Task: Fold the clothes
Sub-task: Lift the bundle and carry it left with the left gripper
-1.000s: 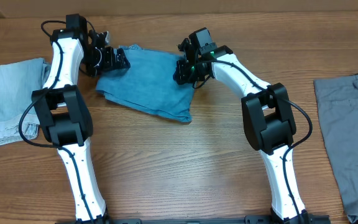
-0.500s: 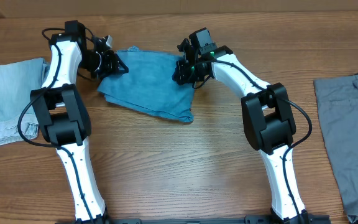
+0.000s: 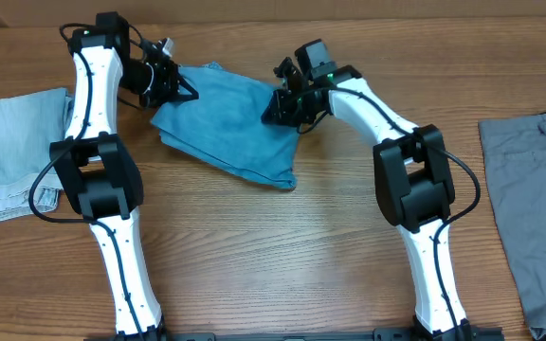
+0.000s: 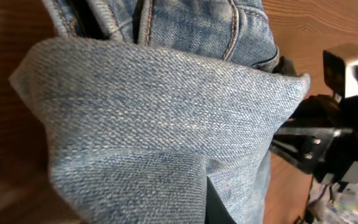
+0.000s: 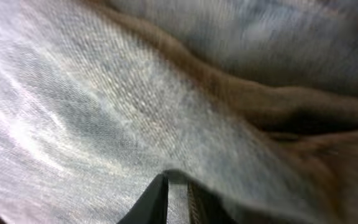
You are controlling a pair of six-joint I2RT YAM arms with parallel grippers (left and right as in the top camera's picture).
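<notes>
The jeans (image 3: 230, 128) are being clenched at one edge by the left pincer (image 3: 184, 91) and released at the opposite edge by the right pincer (image 3: 279, 108), spread on the counter (image 3: 273, 246) between them. Paler denim (image 3: 8, 142) lies well outside the left pincer, grey trousers (image 3: 534, 199) well outside the right.

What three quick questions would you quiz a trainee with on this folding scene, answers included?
1. True or false: the flat grey trousers lie on the right arm's side of the brown wooden table.
2. The left tool and right tool both meet which garment? A pale folded denim stack; B crumpled mid-blue denim jeans; C grey trousers.
3. How many separate garment piles show in the overhead view?
Key: 1 true; 2 B; 3 three.
</notes>
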